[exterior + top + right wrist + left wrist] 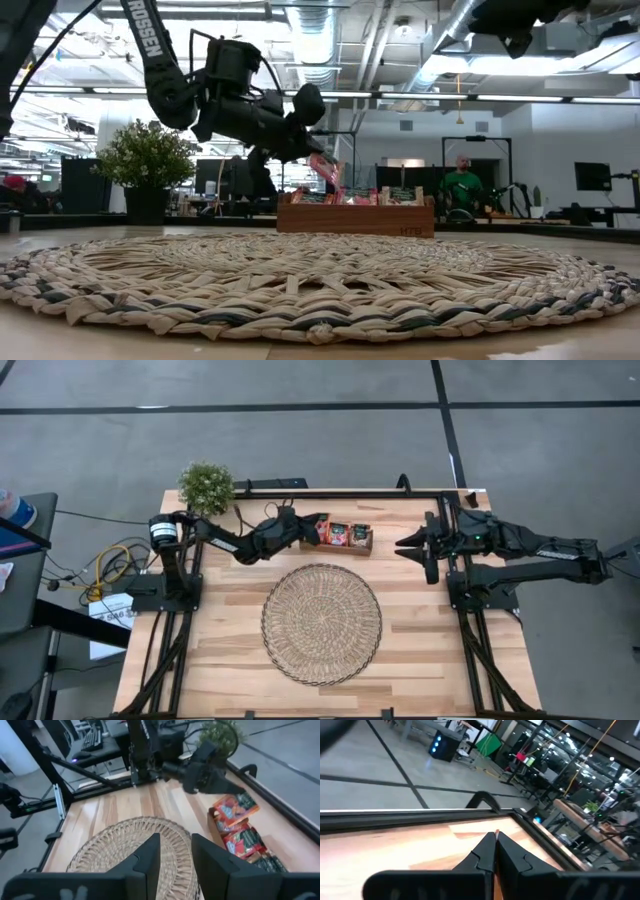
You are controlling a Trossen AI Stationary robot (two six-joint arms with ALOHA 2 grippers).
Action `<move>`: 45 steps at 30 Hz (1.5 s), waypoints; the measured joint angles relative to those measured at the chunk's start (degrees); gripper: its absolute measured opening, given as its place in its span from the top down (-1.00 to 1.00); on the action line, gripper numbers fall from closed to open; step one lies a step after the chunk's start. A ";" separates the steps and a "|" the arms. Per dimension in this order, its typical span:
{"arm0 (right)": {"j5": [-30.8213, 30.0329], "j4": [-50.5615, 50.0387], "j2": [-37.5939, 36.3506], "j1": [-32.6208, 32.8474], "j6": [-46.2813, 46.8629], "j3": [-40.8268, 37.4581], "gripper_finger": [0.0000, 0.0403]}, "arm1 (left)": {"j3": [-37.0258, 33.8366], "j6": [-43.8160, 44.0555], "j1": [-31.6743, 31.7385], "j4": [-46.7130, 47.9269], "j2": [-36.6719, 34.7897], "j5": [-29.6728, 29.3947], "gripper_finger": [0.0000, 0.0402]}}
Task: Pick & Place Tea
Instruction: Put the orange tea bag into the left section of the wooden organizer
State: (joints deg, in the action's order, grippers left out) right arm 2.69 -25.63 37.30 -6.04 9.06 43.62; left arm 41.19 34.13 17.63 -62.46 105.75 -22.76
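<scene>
One red sachet (236,809) hangs pinched in the left gripper (231,787), whose fingers are shut on its edge, just above the tray's (345,546) left end at the far side of the table. The other sachets (348,534) stand in the tray. Best lowered steadily into the tray's left end beside the others before letting go. Right gripper (175,851) waits at the right, part open, empty.

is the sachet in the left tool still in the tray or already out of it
Out. The left tool is shut on a red sachet and holds it in the air above the end of the wooden tray.
</scene>
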 joint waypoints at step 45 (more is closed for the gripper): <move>0.01 -1.81 0.61 0.00 -2.04 0.00 0.49 | -0.02 -6.07 2.28 8.74 -0.02 -0.01 0.99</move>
State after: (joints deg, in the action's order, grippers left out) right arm 2.70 -27.44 37.91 -6.04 7.03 43.62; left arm 41.17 28.06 19.90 -53.71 105.73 -22.77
